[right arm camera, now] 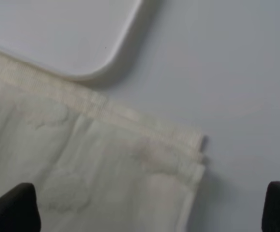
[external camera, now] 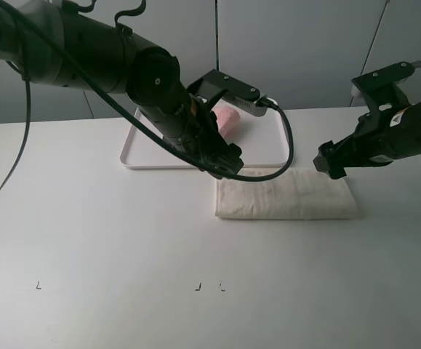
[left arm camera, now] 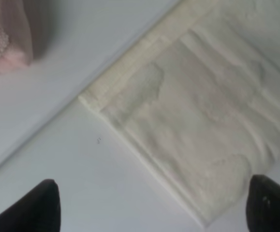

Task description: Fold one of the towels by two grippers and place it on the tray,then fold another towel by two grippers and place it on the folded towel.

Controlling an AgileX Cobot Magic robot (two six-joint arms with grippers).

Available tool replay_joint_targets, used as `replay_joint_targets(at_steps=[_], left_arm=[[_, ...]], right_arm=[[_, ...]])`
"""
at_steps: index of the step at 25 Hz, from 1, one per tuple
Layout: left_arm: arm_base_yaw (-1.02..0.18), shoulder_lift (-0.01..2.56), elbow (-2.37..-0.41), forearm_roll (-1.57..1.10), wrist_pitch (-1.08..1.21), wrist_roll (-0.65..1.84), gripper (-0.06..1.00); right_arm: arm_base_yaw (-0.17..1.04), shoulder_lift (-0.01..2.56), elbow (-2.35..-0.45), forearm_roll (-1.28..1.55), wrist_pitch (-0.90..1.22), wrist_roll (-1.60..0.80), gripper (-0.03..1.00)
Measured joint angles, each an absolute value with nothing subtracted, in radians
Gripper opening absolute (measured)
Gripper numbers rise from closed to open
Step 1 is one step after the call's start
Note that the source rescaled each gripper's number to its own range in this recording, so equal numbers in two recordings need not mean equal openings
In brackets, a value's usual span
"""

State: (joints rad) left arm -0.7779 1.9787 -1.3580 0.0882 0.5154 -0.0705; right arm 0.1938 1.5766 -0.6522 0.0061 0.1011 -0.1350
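Left hand (external camera: 228, 166) and right hand (external camera: 329, 166) hover spread over the folded cream towel (external camera: 286, 198) on the counter (external camera: 86, 233) beside the tray (external camera: 143, 154) — pinch only its top layer and your fold could spill open.

A folded cream towel (right arm camera: 96, 169) lies on the table (right arm camera: 227, 63), just beside the white tray (right arm camera: 57, 34); the gripper (right arm camera: 149, 211) hangs wide apart.

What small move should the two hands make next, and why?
Probably lower both: the left hand and right hand hover open above the ends of the cream towel, which lies folded on the table, not yet gripped.
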Motion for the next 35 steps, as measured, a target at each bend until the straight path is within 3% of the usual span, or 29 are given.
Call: replay_joint_targets(at_steps=[9, 15, 22, 24, 30, 35], left_arm=[[-0.718, 2.015, -1.371, 0.087, 0.564, -0.294, 0.98], [-0.711, 2.113, -1.443, 0.04, 0.66, -0.362, 0.98], [-0.711, 2.226, -1.618, 0.01, 0.784, -0.402, 0.72], [-0.709, 2.234, -1.644, 0.007, 0.791, -0.405, 0.74], [-0.709, 2.262, -1.684, 0.008, 0.826, -0.396, 0.98], [-0.709, 2.329, -1.756, 0.019, 0.936, -0.394, 1.0]], right_arm=[[0.075, 1.701, -0.867, 0.044, 0.576, -0.02, 1.0], [0.071, 1.755, -0.943, 0.13, 0.661, -0.034, 1.0], [0.071, 1.789, -0.97, 0.157, 0.726, -0.076, 1.0], [0.071, 1.789, -0.971, 0.16, 0.73, -0.082, 1.0], [0.071, 1.822, -1.031, 0.168, 0.769, -0.089, 1.0], [0.071, 1.853, -1.083, 0.17, 0.797, -0.089, 1.0]])
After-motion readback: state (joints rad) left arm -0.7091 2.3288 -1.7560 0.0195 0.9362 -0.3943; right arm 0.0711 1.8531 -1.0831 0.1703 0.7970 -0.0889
